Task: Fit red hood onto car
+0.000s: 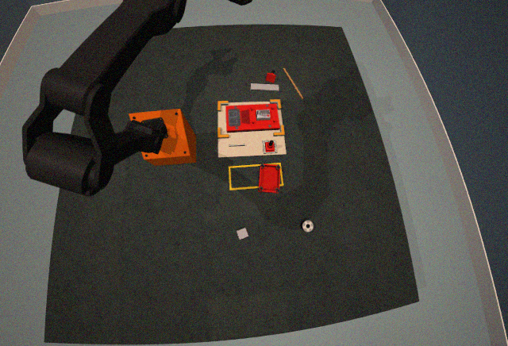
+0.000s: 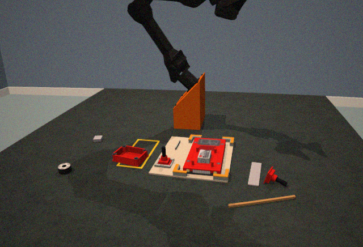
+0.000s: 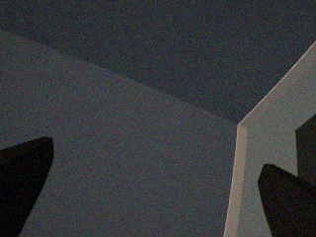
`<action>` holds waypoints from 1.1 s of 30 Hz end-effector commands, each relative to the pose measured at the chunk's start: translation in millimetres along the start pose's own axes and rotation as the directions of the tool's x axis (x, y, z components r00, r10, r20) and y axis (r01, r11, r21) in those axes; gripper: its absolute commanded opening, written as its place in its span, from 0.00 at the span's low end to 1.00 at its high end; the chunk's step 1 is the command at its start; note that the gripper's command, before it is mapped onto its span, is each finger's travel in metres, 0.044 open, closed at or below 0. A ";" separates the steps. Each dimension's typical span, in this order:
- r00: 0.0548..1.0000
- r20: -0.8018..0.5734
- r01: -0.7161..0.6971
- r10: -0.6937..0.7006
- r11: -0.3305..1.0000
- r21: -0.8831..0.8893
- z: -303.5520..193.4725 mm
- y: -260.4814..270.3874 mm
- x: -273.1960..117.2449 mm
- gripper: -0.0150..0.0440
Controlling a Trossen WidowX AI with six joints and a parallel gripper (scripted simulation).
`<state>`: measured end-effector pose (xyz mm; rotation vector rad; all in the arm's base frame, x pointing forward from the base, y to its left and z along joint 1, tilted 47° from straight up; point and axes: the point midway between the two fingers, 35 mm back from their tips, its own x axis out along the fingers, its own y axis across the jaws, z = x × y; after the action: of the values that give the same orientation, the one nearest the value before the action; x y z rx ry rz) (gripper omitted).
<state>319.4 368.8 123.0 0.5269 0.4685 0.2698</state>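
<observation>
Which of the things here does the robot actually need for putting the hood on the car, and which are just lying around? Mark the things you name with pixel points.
Needed:
- red hood (image 1: 269, 178) (image 2: 129, 157)
- car chassis (image 1: 246, 128) (image 2: 202, 166)
- engine block (image 1: 263, 114) (image 2: 203, 156)
- orange-cornered jig (image 1: 228, 149) (image 2: 164, 170)

Seemingly just lying about:
- orange stick (image 1: 293, 83) (image 2: 261, 201)
- pale strip (image 1: 264, 86) (image 2: 254, 174)
- small pale block (image 1: 242, 233) (image 2: 97, 138)
- black-and-white ring (image 1: 304, 226) (image 2: 64, 171)
- tipped red piece (image 1: 271, 77) (image 2: 270, 175)

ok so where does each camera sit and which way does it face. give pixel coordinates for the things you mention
Top: high above the table, looking down on the jig (image 1: 251, 149), car (image 1: 252, 128) and hood (image 1: 269, 178); most of the arm shows.
Exterior: off to the side across from the orange base, facing it over the table; the arm rises behind the jig (image 2: 164, 171).
Wrist: on the arm near the claw (image 3: 156, 153), facing the walls and a floor corner; both open fingers show.
Top and exterior share the car (image 2: 216, 162) and hood (image 2: 129, 158).
</observation>
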 end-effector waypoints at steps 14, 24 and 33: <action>0.808 0.038 0.406 -0.587 0.510 -0.759 109.6 -191.3 23.8 1.00; 0.524 -0.017 0.135 -0.852 0.103 -0.986 160.9 -307.8 -22.3 1.00; 0.209 -0.121 -0.357 -0.970 0.040 -0.933 190.0 -394.0 -96.0 1.00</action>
<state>393.5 -44.1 85.2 -1.3302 1.3499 0.0333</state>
